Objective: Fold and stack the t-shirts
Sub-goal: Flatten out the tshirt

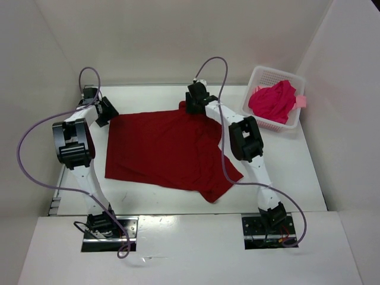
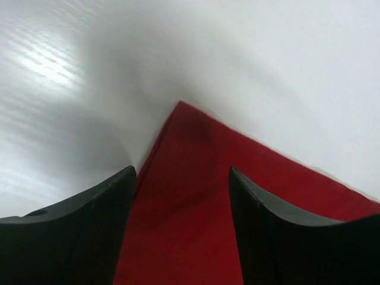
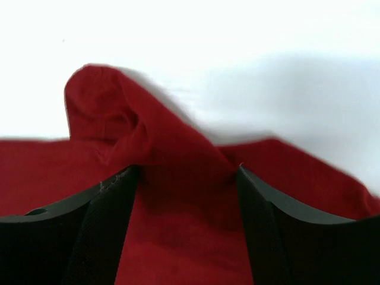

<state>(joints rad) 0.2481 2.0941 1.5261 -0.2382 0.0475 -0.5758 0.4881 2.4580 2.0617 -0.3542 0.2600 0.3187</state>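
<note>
In the top view, the left arm [image 1: 74,145] stands along the counter's [image 1: 285,172] 9 o'clock side. The left jaws sit at the red shirt's [image 1: 160,148] 10 o'clock corner. In the left wrist view their fingers [image 2: 89,225] are well apart, open on either side of that pointed corner of the red shirt [image 2: 196,219]. The corner lies flat on the white counter [image 2: 285,71]. The cloth runs between the fingers, and nothing is pinched.

The red shirt is spread mostly flat across the middle of the counter. One sleeve sticks out at its 5 o'clock, toward the right arm's base.

The right arm [image 1: 244,138] reaches over the shirt's 3 o'clock side. The right jaws are down on the far hem at about 1 o'clock. In the right wrist view the fingers [image 3: 297,237] are also spread wide. A raised, rumpled hump of the red shirt [image 3: 172,196] fills the gap between them and touches both inner faces. A loose lobe of cloth stands up at 11 o'clock. The jaws straddle this fold and are not closed on it.

At the counter's 2 o'clock corner sits the basket [image 1: 268,123], well apart from the red shirt. The pink shirt [image 1: 273,101] is heaped inside it. Only a small patch of the salmon shirt [image 1: 301,101] shows, at the basket's 3 o'clock rim.
</note>
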